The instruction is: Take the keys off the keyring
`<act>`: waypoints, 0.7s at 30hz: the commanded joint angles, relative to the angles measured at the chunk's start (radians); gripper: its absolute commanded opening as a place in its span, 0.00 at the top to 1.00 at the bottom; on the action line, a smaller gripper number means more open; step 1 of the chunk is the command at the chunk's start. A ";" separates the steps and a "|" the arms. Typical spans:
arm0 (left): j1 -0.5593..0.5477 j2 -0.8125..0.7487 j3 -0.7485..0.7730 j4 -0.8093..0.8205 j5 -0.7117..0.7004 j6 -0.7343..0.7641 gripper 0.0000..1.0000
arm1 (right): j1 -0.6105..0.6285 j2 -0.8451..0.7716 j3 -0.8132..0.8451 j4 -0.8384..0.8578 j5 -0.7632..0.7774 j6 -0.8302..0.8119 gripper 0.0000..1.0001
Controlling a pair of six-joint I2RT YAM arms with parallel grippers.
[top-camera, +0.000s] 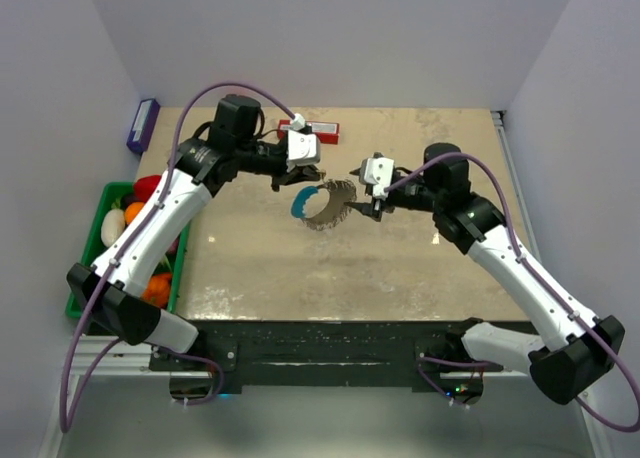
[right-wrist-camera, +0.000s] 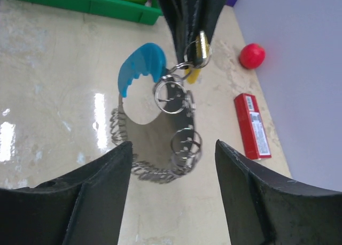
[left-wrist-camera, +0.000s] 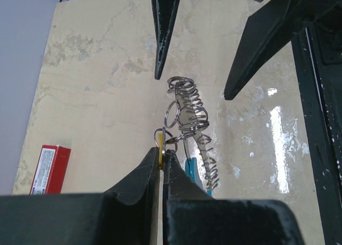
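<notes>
The tiny brass-yellow metal key is pinched at the very tips of the left gripper, whose fingers are pressed together on it. The floppy silvery-grey chain-link keyring, with its bright light-blue curved segment, is hung from the key just beyond those tips. The right gripper is held with fingers spread wide, the loop between them.

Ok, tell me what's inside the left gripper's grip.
The left gripper pinches a small yellow key, with the keyring hanging from it. The fingers cover most of the key.
</notes>
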 commanded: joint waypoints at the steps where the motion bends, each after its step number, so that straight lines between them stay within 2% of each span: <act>1: 0.000 -0.045 -0.015 0.064 -0.008 -0.042 1.00 | 0.000 -0.019 0.015 0.114 0.077 0.063 0.39; 6: 0.002 -0.034 -0.015 0.072 -0.027 -0.056 1.00 | 0.004 -0.032 -0.002 0.157 0.160 0.062 0.44; 11: 0.000 -0.030 -0.017 0.087 -0.039 -0.082 1.00 | 0.004 -0.036 0.039 0.101 0.039 0.079 0.46; 17: 0.000 -0.025 -0.014 0.098 -0.055 -0.094 1.00 | 0.015 -0.007 0.056 0.152 0.018 0.189 0.45; 21: 0.000 -0.028 -0.015 0.119 -0.087 -0.120 1.00 | 0.020 0.003 0.084 0.141 -0.026 0.229 0.49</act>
